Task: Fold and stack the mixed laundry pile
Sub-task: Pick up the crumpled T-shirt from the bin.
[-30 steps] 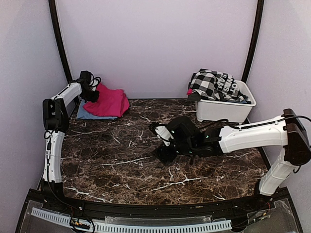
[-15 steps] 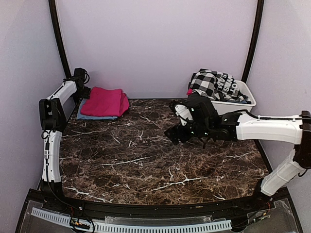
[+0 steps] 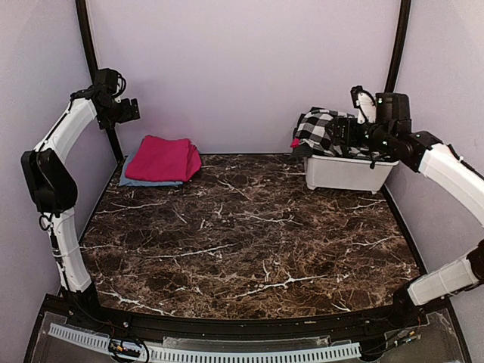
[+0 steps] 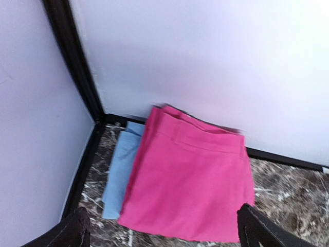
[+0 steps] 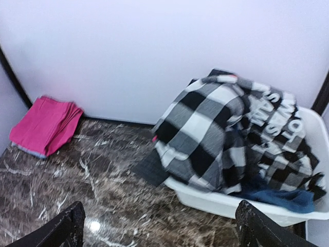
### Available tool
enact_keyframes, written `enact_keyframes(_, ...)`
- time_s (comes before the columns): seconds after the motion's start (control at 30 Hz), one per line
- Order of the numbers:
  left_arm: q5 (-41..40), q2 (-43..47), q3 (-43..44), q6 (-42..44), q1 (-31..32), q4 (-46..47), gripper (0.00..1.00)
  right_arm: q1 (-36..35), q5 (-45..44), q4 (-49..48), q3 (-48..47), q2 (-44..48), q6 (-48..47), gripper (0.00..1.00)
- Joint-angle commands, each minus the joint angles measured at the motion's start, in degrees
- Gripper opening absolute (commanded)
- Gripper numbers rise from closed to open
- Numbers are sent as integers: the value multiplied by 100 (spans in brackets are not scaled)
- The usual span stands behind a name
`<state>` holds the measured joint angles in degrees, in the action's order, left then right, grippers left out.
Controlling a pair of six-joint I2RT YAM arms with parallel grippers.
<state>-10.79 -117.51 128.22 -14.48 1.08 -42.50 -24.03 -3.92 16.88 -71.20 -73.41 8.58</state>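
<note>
The left gripper (image 3: 128,110) hangs high by the black corner post (image 4: 72,56), its jaws spread wide and gripping nothing. Below and ahead of them, well apart, a folded magenta-pink cloth (image 4: 190,180) lies on a flat light-blue piece (image 4: 117,180) in the table's corner. The blue shows only along the pink cloth's left and front edges. Nothing stands between these jaws and the stack.

The right gripper (image 3: 338,134) is also spread wide and holds nothing. Just ahead of and below its jaws a crumpled black-and-white checked garment (image 5: 203,128) heaps over the rim of a white plastic tub (image 5: 216,201). A darker blue cloth (image 5: 277,198) lies beneath it inside. The tub stands on the dark brown marbled tabletop (image 3: 242,242).

The garment bears large white capitals on black, creased and turned; they seem to read "SAM" and "WOT", the rest hidden.
</note>
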Motion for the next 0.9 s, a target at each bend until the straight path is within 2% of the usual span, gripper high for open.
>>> enact_keyframes(0.0,640,640,-1078,2,848,164,99,615,252,92,-931,-708,131,98)
enact_keyframes(0.1,660,1073,-1715,-137,1204,436,99,898,223,397,-1716,-1383,142,98)
enact_keyframes(0.27,1213,1678,-2892,-472,1309,1128,99,1248,219,804,-2892,-2821,251,98)
enact_keyframes(0.43,1397,1998,-3263,-555,1358,1219,99,1512,574,827,-3751,-3991,551,97)
enact_keyframes(0.53,1368,2076,-3392,-566,1368,1193,99,1586,794,1051,-4531,-4737,635,93)
enact_keyframes(0.6,1331,2114,-3489,-573,1368,1228,99,1645,1013,1215,-5009,-5191,644,85)
enact_keyframes(0.67,1307,2126,-3552,-598,1368,1240,99,1692,1133,1305,-5361,-5456,689,68)
enact_keyframes(0.87,1376,2123,-3652,-609,1377,1314,99,1798,1094,1022,-5458,-5116,685,23)
